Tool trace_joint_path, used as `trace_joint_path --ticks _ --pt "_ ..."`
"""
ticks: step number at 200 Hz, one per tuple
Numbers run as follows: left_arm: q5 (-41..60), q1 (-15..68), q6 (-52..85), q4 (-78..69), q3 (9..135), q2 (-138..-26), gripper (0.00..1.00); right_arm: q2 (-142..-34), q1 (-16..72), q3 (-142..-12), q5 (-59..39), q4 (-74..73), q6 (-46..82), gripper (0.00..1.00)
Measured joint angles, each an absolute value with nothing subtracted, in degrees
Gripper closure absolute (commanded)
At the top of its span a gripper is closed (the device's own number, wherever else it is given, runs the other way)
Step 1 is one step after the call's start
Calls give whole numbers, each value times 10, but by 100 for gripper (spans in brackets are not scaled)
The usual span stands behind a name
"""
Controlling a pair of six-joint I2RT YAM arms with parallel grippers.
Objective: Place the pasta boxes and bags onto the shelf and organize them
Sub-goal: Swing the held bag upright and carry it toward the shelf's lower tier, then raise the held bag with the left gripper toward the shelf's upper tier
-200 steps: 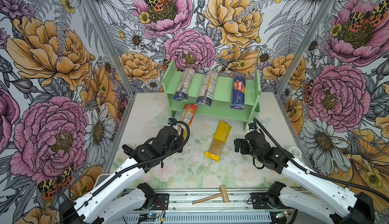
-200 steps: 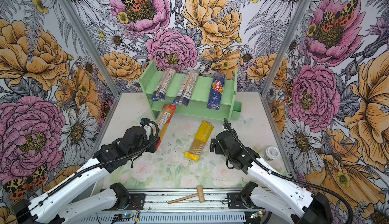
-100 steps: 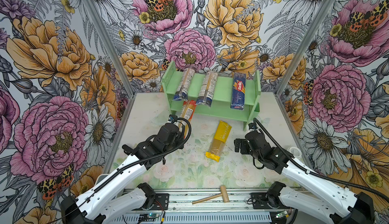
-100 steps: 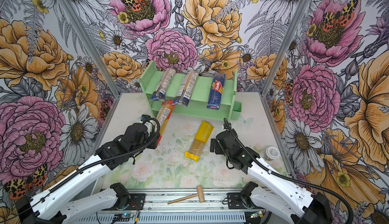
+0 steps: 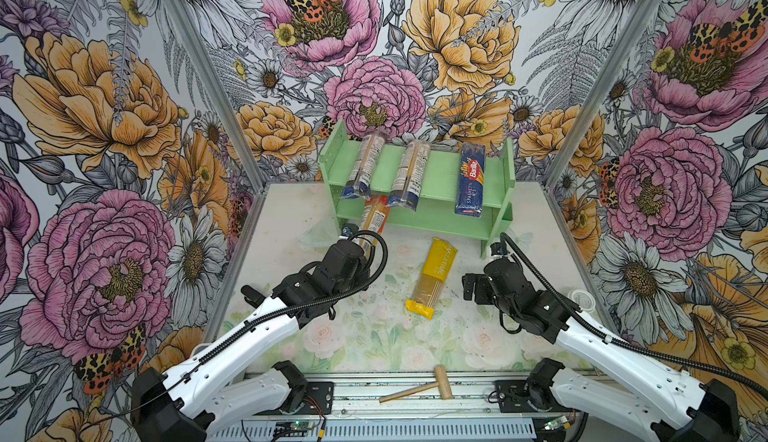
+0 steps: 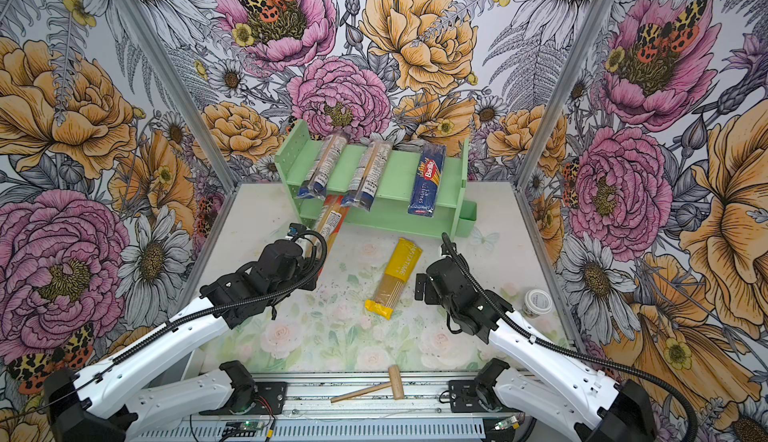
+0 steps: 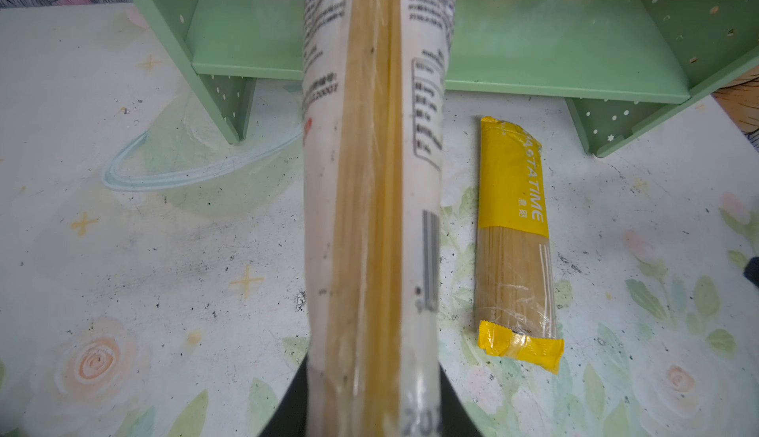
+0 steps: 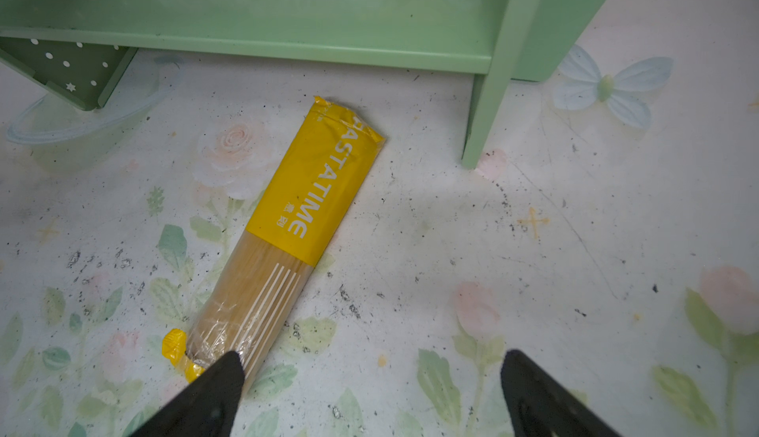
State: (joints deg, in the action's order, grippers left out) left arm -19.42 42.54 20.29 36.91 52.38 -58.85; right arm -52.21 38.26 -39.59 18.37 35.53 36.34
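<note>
The red-ended bag (image 5: pixel 375 217) is clamped lengthwise in the left gripper (image 7: pixel 371 412). Its dark fingers (image 7: pixel 291 406) show only as slivers either side of the pack in the left wrist view. In both top views the wrist hides them, along with the bag's near end. The far end points into the shelf (image 5: pixel 440 168) at its lower tier, but the wrist view cuts it off. From above it is covered by a blue-ended bag (image 5: pixel 365 164) and a second blue-ended bag (image 5: pixel 409 174), which lie on the top tier and overhang its front edge, so whether it rests on the tier cannot be told. The Barilla box (image 5: pixel 471 180) lies further along the top tier, also overhanging. The yellow bag (image 5: pixel 434 278) lies flat on the table (image 5: pixel 374 336) before the shelf. The right gripper (image 8: pixel 369 394) hangs released, jaws wide, beside that bag's near end; one of its fingers (image 8: pixel 205 398) overlaps the corner, contact unclear. A wooden mallet (image 5: pixel 419 390) lies on the front rail.
</note>
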Motion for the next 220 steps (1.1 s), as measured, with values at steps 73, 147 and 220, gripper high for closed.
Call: trace_joint_path --ticks 73,147,220 --pt "-242 434 199 342 526 -601 100 -522 383 -396 184 355 363 0" --pt "-254 434 193 331 548 -645 100 -522 382 -396 184 355 363 1" --pt "-274 435 193 325 552 -655 100 -522 382 -396 188 355 363 0"
